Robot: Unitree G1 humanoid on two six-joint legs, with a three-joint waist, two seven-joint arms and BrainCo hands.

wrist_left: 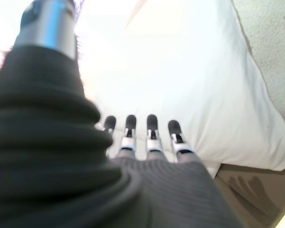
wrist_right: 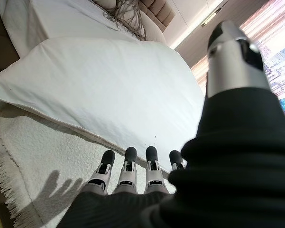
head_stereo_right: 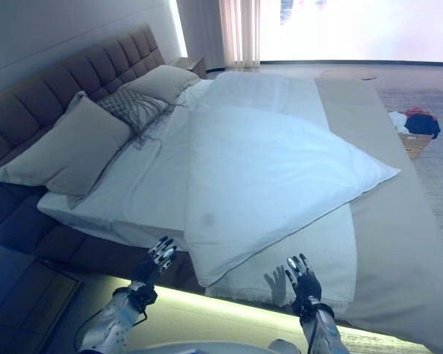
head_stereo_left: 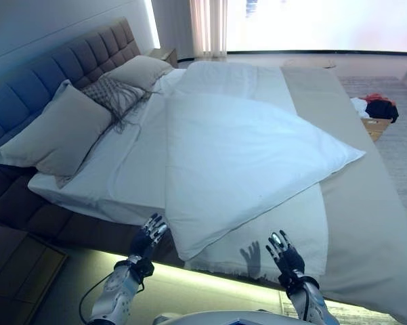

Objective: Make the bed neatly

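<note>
Duvet (head_stereo_left: 237, 162) skewed, corner toward 3 o'clock | left hand (head_stereo_left: 149, 237) at 7, fingers released | right hand (head_stereo_left: 284, 256) at 5, fingers released, over fringed blanket (head_stereo_left: 284, 230).

Head stereo looks down over bed (head_stereo_left: 366, 237); wrist views close, sharing duvet (head_stereo_left: 244, 162).

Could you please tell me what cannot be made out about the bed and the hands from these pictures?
- View beyond the bed, outside the window: window glare washes it out in both eye views.
- What lies under the white duvet: covered.
- Pile on the box on the floor: too small to identify.
- Left hand thumb: hidden by its dark cover in the left wrist view.
- Right hand: fingers straight, touching nothing.
</note>
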